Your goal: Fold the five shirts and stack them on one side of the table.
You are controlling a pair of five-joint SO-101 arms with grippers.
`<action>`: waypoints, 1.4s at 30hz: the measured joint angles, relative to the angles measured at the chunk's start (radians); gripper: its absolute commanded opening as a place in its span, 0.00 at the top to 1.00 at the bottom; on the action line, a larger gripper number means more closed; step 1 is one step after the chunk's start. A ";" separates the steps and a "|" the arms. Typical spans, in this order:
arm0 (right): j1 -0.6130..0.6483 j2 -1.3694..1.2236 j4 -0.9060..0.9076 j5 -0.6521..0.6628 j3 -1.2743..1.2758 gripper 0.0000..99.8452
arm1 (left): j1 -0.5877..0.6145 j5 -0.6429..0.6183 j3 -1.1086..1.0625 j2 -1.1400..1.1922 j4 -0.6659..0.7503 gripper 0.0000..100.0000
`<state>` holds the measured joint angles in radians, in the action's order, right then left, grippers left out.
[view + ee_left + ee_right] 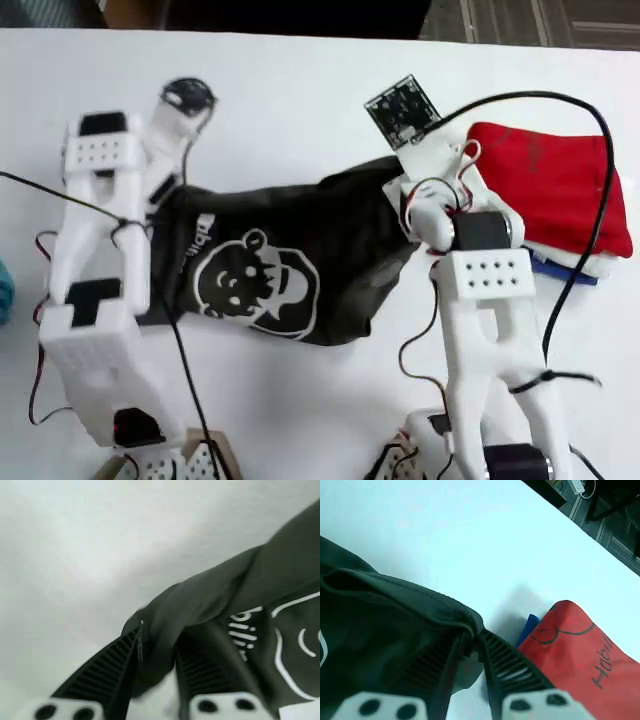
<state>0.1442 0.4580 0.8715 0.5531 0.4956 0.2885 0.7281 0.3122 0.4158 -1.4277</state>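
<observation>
1. The black cloth shirt with a white cartoon-face print (290, 265) is lying bunched mid-table on the white tabletop (300, 80), between the two arms.
2. The left gripper (159, 637) is clamping the shirt's left edge.
3. The right gripper (472, 639) is pinching its far-right hem.
4. A folded red shirt (545, 185) is sitting at the right, on top of folded blue and white cloth (562, 268).

Left pincer (157, 645) and right pincer (472, 641) clamped tight.
</observation>
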 measured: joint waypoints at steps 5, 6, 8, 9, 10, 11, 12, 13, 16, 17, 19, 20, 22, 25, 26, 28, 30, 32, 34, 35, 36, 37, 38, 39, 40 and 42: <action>0.000 -0.005 -0.017 0.000 0.000 0.98 | 0.098 0.005 0.316 0.106 -0.160 0.73; 0.000 -0.005 -0.026 0.000 0.000 0.98 | 0.118 0.017 0.354 0.124 -0.183 0.74; 0.000 -0.006 -0.048 0.000 0.000 0.98 | 0.135 0.060 0.390 0.163 -0.239 0.76; 0.000 -0.009 -0.058 0.000 0.000 0.98 | 0.135 0.075 0.393 0.186 -0.265 0.77; 0.000 -0.009 -0.066 0.000 0.000 0.98 | 0.130 0.084 0.393 0.207 -0.284 0.78; 0.000 -0.011 -0.072 0.000 0.000 0.98 | 0.127 0.089 0.393 0.227 -0.293 0.78; 0.000 -0.011 -0.077 0.000 0.000 0.98 | 0.127 0.091 0.393 0.245 -0.299 0.78; 0.002 -0.012 -0.078 0.000 0.000 0.98 | 0.126 0.094 0.393 0.264 -0.299 0.78; 0.005 -0.012 -0.078 0.000 0.000 0.98 | 0.103 0.089 0.393 0.302 -0.287 0.78; 0.006 -0.012 -0.078 0.000 0.000 0.98 | 0.087 0.075 0.393 0.311 -0.273 0.78; 0.006 -0.012 -0.078 0.000 0.000 0.98 | 0.054 0.049 0.393 0.324 -0.235 0.78; 0.006 -0.012 -0.078 0.000 0.000 0.98 | 0.038 0.034 0.393 0.327 -0.204 0.78; 0.006 -0.012 -0.078 0.000 0.000 0.98 | 0.009 -0.011 0.394 0.327 -0.144 0.78; 0.006 -0.012 -0.078 0.000 0.000 0.98 | -0.018 -0.084 0.394 0.328 -0.075 0.78; 0.006 -0.012 -0.078 0.000 0.000 0.98 | -0.025 -0.104 0.394 0.331 -0.055 0.78; 0.005 -0.012 -0.078 0.000 0.000 0.98 | -0.031 -0.155 0.394 0.333 -0.026 0.78; 0.006 -0.012 -0.078 0.000 0.000 0.98 | -0.028 -0.193 0.394 0.333 -0.015 0.78; 0.006 -0.012 -0.078 0.000 0.000 0.98 | -0.025 -0.224 0.394 0.333 -0.012 0.78; 0.006 -0.012 -0.083 0.000 0.000 0.98 | -0.028 -0.241 0.394 0.341 -0.012 0.78; 0.006 -0.012 -0.087 0.000 0.000 0.98 | -0.028 -0.244 0.394 0.351 -0.012 0.78; 0.006 -0.012 -0.091 0.000 0.000 0.98 | -0.028 -0.244 0.394 0.365 -0.012 0.78; 0.006 -0.012 -0.091 0.000 0.000 0.98 | -0.028 -0.245 0.394 0.382 -0.012 0.78; 0.006 -0.012 -0.091 0.000 0.000 0.98 | -0.026 -0.247 0.394 0.397 -0.012 0.78; 0.006 -0.012 -0.091 0.000 0.000 0.98 | -0.023 -0.247 0.394 0.413 -0.012 0.79; 0.006 -0.012 -0.091 0.000 0.000 0.98 | -0.017 -0.250 0.394 0.430 -0.012 0.79; 0.006 -0.012 -0.091 0.000 0.000 0.98 | 0.002 -0.255 0.394 0.454 -0.012 0.79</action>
<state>0.1504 0.4457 0.7810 0.5531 0.4956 0.2900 0.4733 0.7066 0.8700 -1.4400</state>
